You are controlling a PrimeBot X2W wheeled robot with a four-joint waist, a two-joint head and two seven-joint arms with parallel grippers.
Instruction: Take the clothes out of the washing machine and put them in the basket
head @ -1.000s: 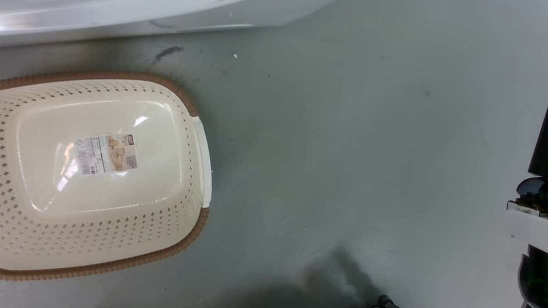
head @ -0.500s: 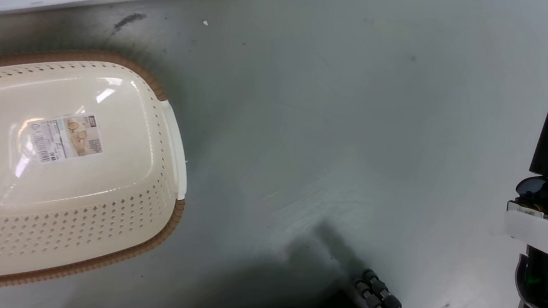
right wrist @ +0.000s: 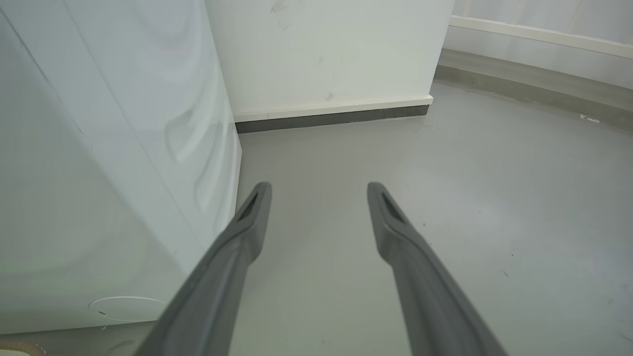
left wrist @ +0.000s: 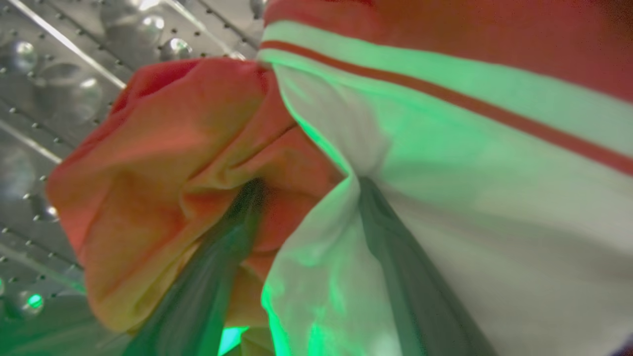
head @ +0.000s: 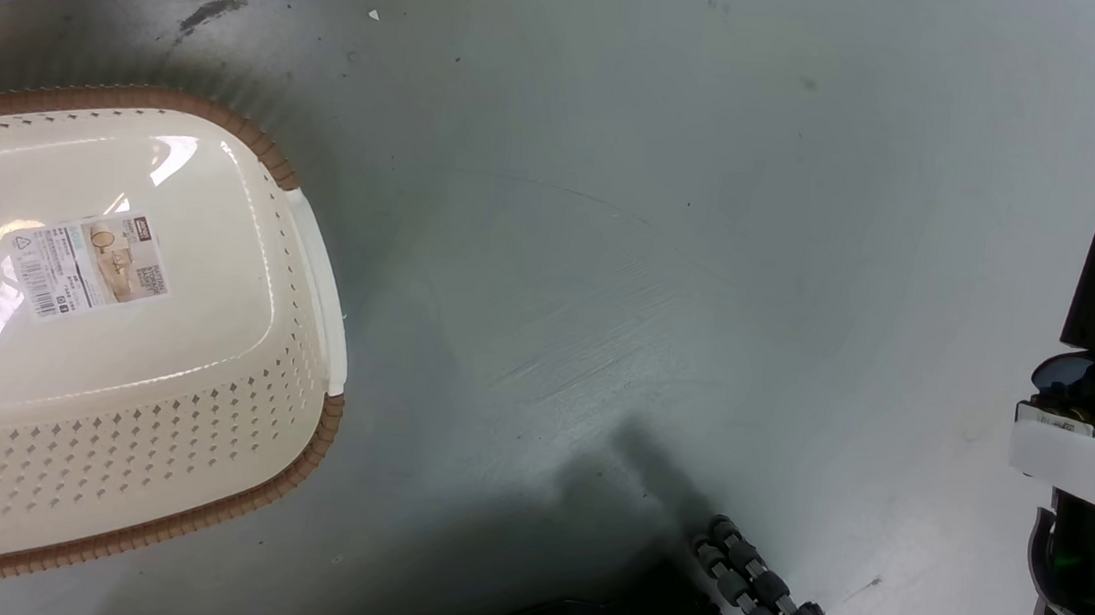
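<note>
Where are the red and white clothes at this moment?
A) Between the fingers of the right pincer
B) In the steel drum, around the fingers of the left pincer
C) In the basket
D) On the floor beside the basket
B: the left wrist view shows the clothes against the perforated drum, with the left pincer pushed into their folds, while the basket has a bare bottom but for its label.

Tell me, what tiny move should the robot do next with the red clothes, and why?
Probably close the left gripper on the clothes. Its fingers stand apart with red-and-white cloth bunched between them, inside the washing machine, and the basket lies empty.
</note>
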